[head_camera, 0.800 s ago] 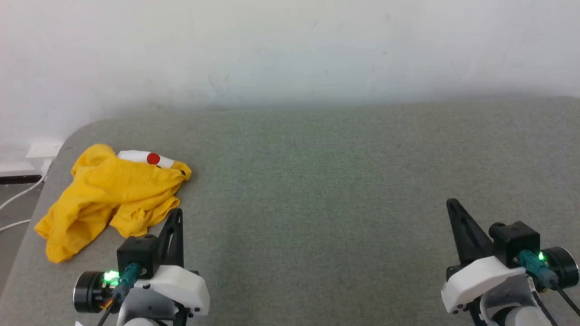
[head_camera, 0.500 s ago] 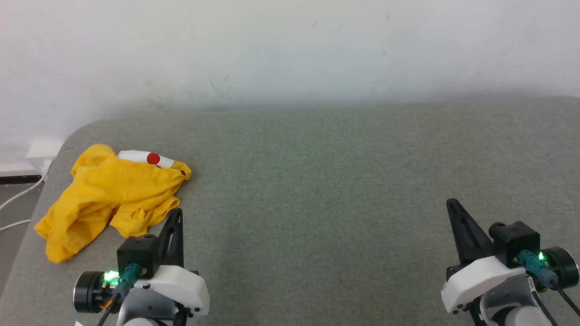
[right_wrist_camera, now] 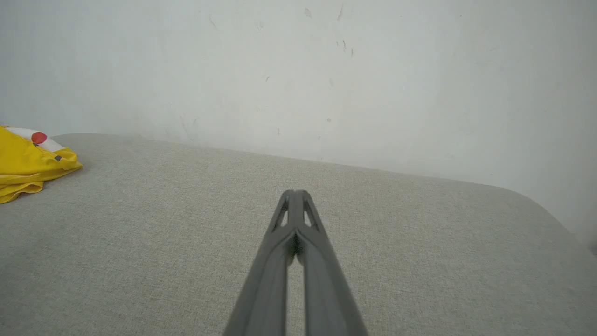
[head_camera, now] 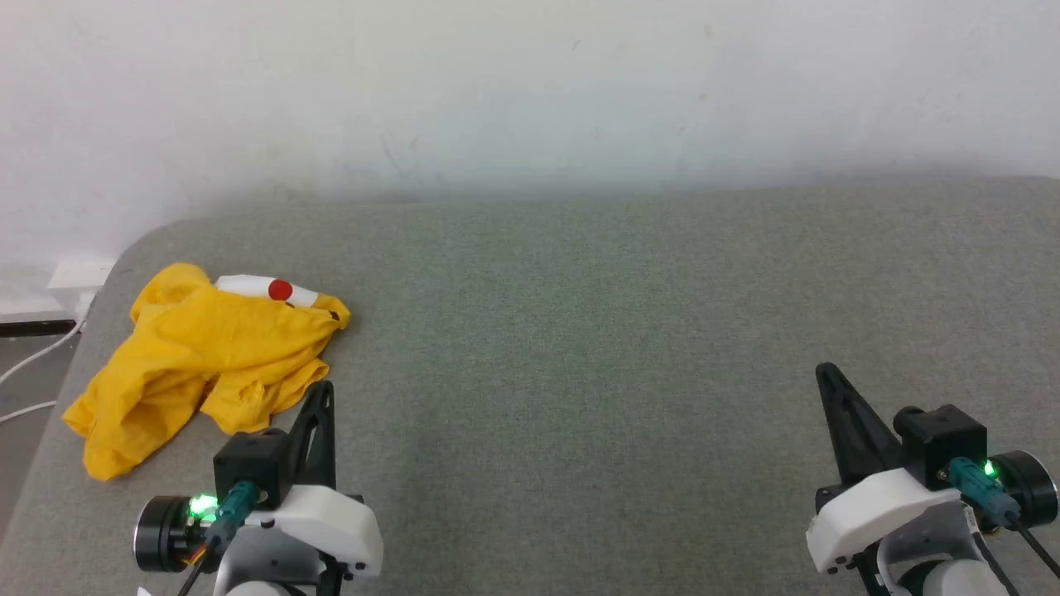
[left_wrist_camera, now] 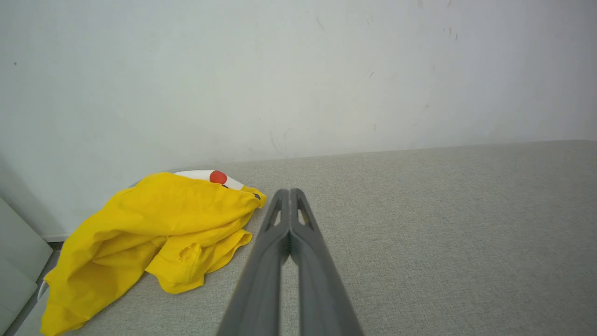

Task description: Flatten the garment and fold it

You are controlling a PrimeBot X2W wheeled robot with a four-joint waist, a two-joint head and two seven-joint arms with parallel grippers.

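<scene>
The yellow garment [head_camera: 199, 356] lies crumpled in a heap at the left end of the grey cloth surface [head_camera: 580, 348], with a white oval and a red dot showing at its far edge. The same garment [left_wrist_camera: 154, 233] sits left of the fingers in the left wrist view, and its edge [right_wrist_camera: 28, 163] shows at the far left of the right wrist view. My left gripper [head_camera: 325, 387] is shut and empty, just right of the garment's near hem, apart from it. At the lower right my right gripper [head_camera: 821, 370] is shut and empty, far from the garment.
A white wall [head_camera: 530, 91] rises behind the surface. The surface's rounded left edge [head_camera: 91, 314] drops to a floor with white cables [head_camera: 33, 364] and a white box [head_camera: 79, 273]. The surface's right corner [right_wrist_camera: 536, 205] curves away.
</scene>
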